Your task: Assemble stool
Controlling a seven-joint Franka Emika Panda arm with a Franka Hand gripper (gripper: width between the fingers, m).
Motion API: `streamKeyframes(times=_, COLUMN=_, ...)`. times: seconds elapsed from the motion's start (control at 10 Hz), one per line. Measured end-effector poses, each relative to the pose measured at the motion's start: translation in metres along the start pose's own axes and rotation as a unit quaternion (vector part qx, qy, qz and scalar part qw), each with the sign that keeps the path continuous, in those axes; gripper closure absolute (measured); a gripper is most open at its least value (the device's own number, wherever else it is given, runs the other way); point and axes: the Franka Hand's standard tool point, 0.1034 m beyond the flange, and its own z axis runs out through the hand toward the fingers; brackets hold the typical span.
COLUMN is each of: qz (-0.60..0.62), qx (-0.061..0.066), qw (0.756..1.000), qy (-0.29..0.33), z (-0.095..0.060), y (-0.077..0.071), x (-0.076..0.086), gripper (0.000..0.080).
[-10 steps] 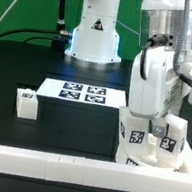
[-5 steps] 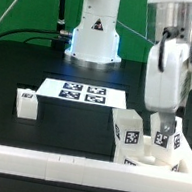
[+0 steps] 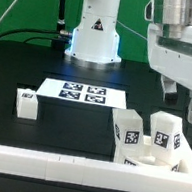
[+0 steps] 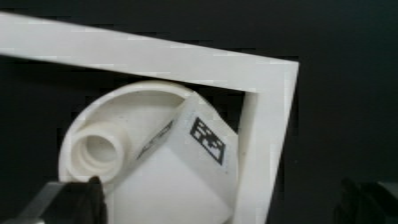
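Note:
The stool's white round seat lies in the corner of the border wall at the exterior view's lower right. Two tagged block legs stand upright on it, one on the left and one on the right. A third leg lies loose on the black table at the left. My gripper hangs open and empty above the seat, clear of the legs. In the wrist view the white stool part with a tag sits below my gripper; both dark fingers show at the frame's edge.
The marker board lies flat at the table's middle. The long white border wall runs along the front edge, and its corner shows in the wrist view. The robot base stands at the back.
My gripper has let go of the right leg on the seat and risen straight up. The leg stays standing on the seat.

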Motion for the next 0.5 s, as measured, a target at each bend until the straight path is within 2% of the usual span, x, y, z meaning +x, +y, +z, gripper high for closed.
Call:
streamKeyframes(times=0.1, qz=-0.089, qx=-0.033, qw=0.995, qy=-0.004, z=-0.0010, y=0.0030, x=-0.0020, gripper=0.0150)
streamKeyframes(times=0.2, qz=-0.196, qx=-0.036, qw=0.980, qy=0.000, z=-0.0033, y=-0.0021, x=-0.0003, gripper=0.0150)
streamKeyframes(times=0.4, qz=-0.365, qx=-0.051, qw=0.929, qy=-0.017, z=0.0008, y=0.0033, x=-0.0027, gripper=0.0150)
streamKeyframes(times=0.5, qz=-0.376, qx=-0.039, qw=0.926, qy=-0.006, z=-0.0014, y=0.0001, x=-0.0021, gripper=0.0150)
